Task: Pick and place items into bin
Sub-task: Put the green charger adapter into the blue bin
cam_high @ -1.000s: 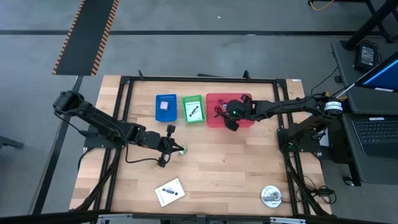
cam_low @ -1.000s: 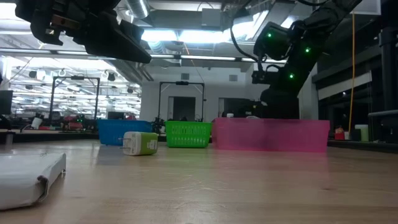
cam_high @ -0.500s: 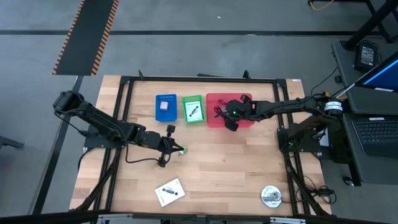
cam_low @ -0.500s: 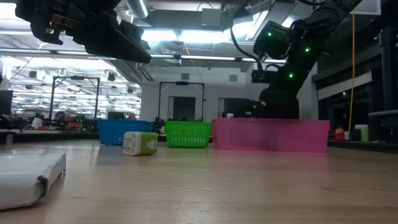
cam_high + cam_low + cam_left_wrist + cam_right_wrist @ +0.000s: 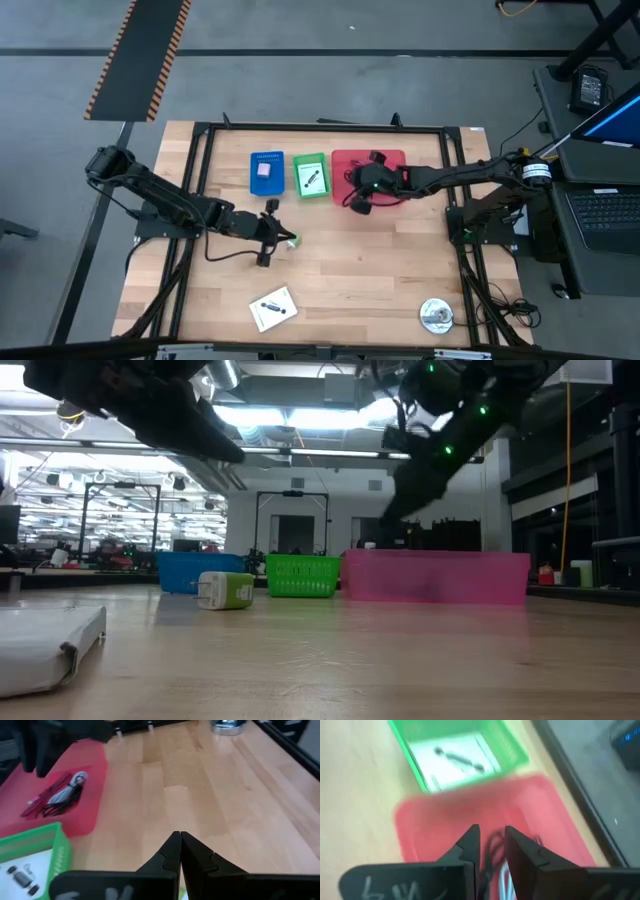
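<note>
A pale wooden table (image 5: 340, 270) inside a black frame is seen, with a large lit hall behind it. Three bins are lined up along the far side: a blue bin (image 5: 266, 172), a green bin (image 5: 310, 176) and a red bin (image 5: 385, 158). The right gripper (image 5: 356, 203) is held above the red bin's near-left corner, its fingers (image 5: 470, 845) parted by a narrow gap with nothing held between them. Maroon and pale cable loops (image 5: 60, 795) are seen lying in the red bin. The left gripper (image 5: 268, 234) is held over the table centre, its fingers (image 5: 172, 852) pressed together on nothing, just beside a small green-white piece (image 5: 225, 590). A white packet (image 5: 273, 308) is left at the table's near edge.
</note>
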